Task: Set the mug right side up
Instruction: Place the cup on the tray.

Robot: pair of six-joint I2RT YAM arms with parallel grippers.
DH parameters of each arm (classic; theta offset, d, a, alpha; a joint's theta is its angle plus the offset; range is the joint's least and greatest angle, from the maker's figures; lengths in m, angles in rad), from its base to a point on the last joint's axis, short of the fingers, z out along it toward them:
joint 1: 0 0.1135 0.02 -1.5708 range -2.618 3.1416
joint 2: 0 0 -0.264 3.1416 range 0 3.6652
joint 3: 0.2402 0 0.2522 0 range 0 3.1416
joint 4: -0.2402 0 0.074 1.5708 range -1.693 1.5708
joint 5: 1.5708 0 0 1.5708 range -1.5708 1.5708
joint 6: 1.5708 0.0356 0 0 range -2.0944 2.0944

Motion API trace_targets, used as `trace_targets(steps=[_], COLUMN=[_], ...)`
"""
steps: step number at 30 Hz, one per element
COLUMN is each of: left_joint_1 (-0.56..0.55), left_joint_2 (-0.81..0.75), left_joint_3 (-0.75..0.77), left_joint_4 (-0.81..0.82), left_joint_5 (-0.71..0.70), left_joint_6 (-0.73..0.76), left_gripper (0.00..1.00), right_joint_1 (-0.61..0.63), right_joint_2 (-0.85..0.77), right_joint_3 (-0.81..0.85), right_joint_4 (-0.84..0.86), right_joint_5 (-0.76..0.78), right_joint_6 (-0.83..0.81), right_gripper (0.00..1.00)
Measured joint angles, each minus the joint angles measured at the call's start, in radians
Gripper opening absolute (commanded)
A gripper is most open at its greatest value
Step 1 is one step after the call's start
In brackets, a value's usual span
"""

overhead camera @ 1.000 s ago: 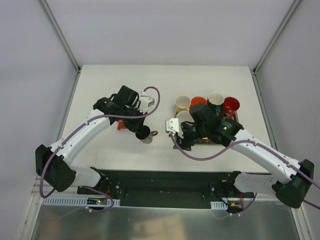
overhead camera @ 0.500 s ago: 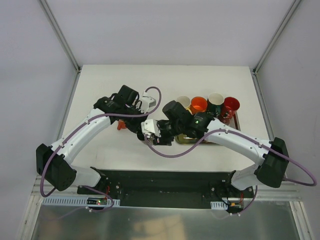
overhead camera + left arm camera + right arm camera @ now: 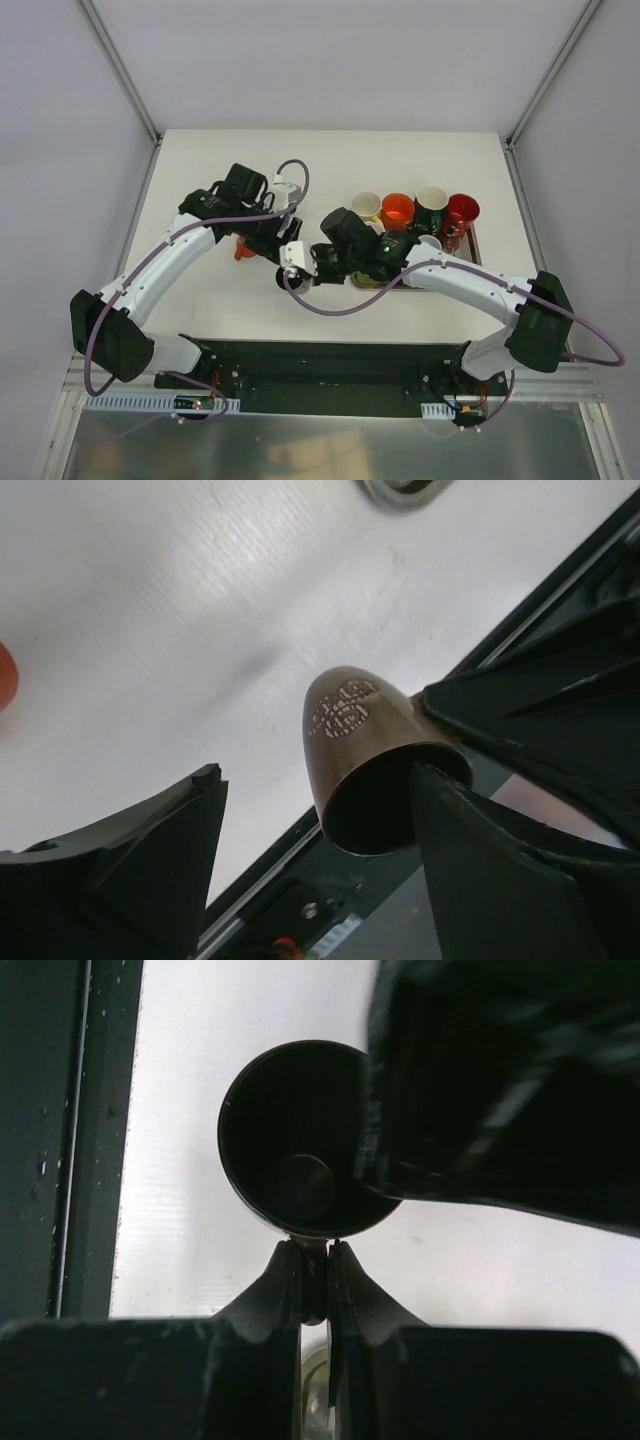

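White arm links (image 3: 165,262), black joints (image 3: 108,335) — looping purple cables (image 3: 292,165)

The mug (image 3: 365,735) had a glossy, smooth bronze-brown glaze with a pale stamped pattern; the white tabletop (image 3: 150,600) looked matt and faintly ribbed.

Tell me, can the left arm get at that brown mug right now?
Probably yes: the brown mug sits right between the open fingers of the left end effector, with nothing in between. The right end effector is shut on it, though.
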Motion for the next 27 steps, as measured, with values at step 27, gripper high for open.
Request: trace_targets(steps=[27], left_joint_1=[0.461], left_joint_2=[-0.13], left_joint_3=[0.006], left_joint_4=[0.077], left_joint_5=[0.121], left_joint_6=[-0.136], left_gripper=[0.99], right_joint_1=[-0.641], right_joint_2=[-0.663], right_joint_3=[-0.225], right_joint_4=[-0.278], right_joint_5=[0.032], right_joint_6=[0.299], right_gripper=[0.0])
